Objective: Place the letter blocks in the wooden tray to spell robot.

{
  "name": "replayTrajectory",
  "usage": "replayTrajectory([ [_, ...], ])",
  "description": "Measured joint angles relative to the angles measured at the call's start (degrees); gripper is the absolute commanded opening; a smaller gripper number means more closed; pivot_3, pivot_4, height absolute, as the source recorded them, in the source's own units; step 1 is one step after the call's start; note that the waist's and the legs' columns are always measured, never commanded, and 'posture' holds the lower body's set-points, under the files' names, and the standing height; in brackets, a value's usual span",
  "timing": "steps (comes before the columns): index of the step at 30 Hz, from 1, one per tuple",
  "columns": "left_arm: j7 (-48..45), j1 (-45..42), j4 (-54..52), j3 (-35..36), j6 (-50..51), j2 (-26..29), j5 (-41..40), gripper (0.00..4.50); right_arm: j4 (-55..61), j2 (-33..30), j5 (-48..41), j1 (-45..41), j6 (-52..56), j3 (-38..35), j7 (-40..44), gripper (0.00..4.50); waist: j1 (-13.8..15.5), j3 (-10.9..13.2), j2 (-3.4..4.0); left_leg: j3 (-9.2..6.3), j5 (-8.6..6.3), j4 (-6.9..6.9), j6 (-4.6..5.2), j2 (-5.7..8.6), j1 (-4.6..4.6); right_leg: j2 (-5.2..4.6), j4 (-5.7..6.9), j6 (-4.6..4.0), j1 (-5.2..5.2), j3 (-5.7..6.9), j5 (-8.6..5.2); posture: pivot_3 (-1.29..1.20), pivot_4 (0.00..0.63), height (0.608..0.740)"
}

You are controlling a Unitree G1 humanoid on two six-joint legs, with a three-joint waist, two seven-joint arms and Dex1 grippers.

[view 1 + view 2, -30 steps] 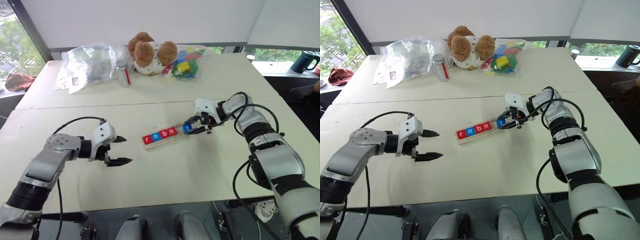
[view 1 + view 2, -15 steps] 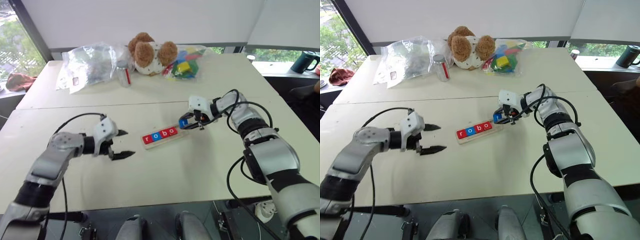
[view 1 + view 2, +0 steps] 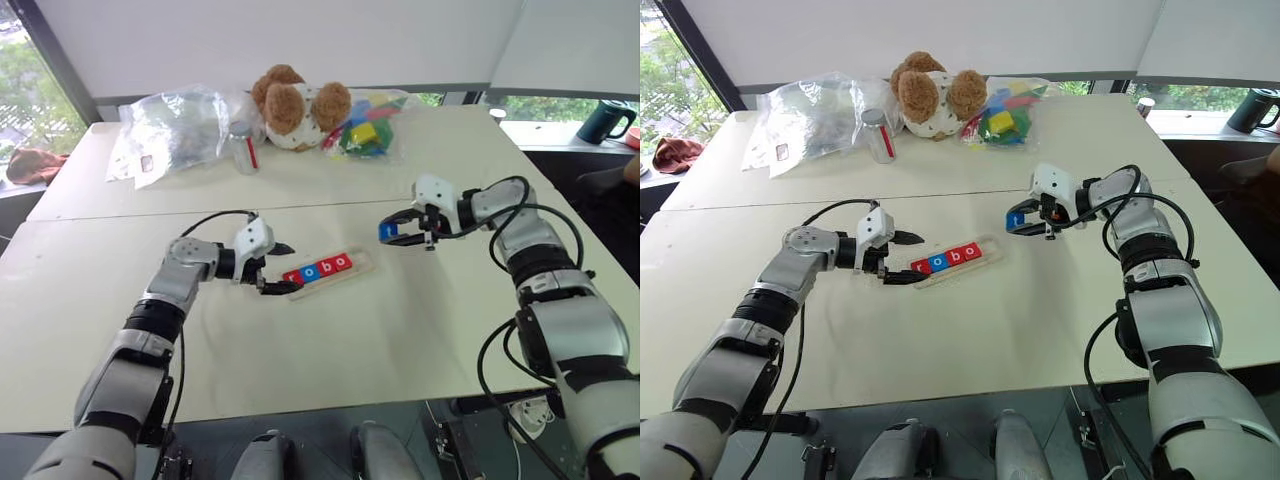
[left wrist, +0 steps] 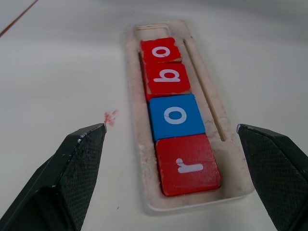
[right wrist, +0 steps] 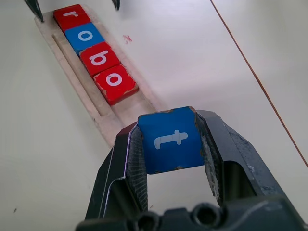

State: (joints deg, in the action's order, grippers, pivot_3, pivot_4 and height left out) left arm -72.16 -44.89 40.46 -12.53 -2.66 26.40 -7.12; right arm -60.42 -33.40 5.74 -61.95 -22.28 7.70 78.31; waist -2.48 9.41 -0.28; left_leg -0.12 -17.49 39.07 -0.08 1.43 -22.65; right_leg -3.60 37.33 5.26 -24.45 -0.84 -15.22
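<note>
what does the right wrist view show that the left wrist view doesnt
Right wrist view alone: the blue t block clamped in the right gripper, held above the table past the tray's empty end.

Both: the left gripper wide open, its fingers on either side of the tray's r end.

Both: the wooden tray on the table, holding four tiles in a row: red r, blue o, red b, red o.
</note>
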Motion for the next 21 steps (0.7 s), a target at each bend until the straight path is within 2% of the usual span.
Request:
replayTrajectory([
  [6,-1.4,0.0,2.4,-0.8,-1.8,-0.4,3.3,4.5,8.4,-2.1,-2.6,4.1,4.3,-0.2,0.5,1.14,0.1,0.0,0.0,-0.01,-0.01,0.02,0.02,-0.01,0.0,0.0,0.01,0.0,-0.02,-0.02,0.0,0.0,0.15,0.74],
  [14,-0.6,-0.9,4.6,-0.9,-3.3,-1.3,4.7,4.5,12.5,-2.7,-3.8,5.8,7.1,-0.2,-0.8,1.14,0.5,0.0,-0.01,0.0,-0.04,0.07,0.07,-0.01,0.04,-0.01,0.02,0.0,0.01,-0.04,0.0,0.0,0.15,0.74],
  [17,-0.6,-1.2,4.9,-1.0,-3.3,-1.7,5.3,3.74,12.8,-2.7,-3.9,5.8,7.5,-0.2,-1.4,1.14,0.7,0.0,-0.01,-0.01,-0.07,0.09,0.14,0.0,0.1,-0.01,0.05,0.0,0.07,-0.04,0.0,0.0,0.15,0.74],
  [18,-0.5,-1.2,4.9,-1.1,-3.4,-1.9,5.3,3.28,12.8,-2.7,-3.9,5.8,7.6,-0.2,-1.4,1.14,0.8,0.0,-0.01,0.0,-0.07,0.09,0.14,0.0,0.11,-0.01,0.06,0.0,0.08,-0.04,0.0,0.0,0.15,0.74],
  [19,-0.4,-1.2,4.8,-1.2,-3.5,-1.9,5.4,3.08,12.8,-2.7,-3.9,5.8,7.7,-0.2,-1.4,1.14,1.0,0.0,-0.01,0.0,-0.07,0.09,0.15,0.0,0.12,-0.01,0.08,0.0,0.08,-0.05,0.0,0.0,0.15,0.74],
  [21,-0.2,-1.2,4.8,-1.3,-3.8,-2.0,5.4,3.08,12.8,-2.7,-3.9,5.8,7.8,-0.2,-1.4,1.14,1.4,0.0,-0.01,0.0,-0.07,0.09,0.14,-0.01,0.13,0.0,0.09,0.0,0.08,-0.05,0.0,0.0,0.15,0.74],
])
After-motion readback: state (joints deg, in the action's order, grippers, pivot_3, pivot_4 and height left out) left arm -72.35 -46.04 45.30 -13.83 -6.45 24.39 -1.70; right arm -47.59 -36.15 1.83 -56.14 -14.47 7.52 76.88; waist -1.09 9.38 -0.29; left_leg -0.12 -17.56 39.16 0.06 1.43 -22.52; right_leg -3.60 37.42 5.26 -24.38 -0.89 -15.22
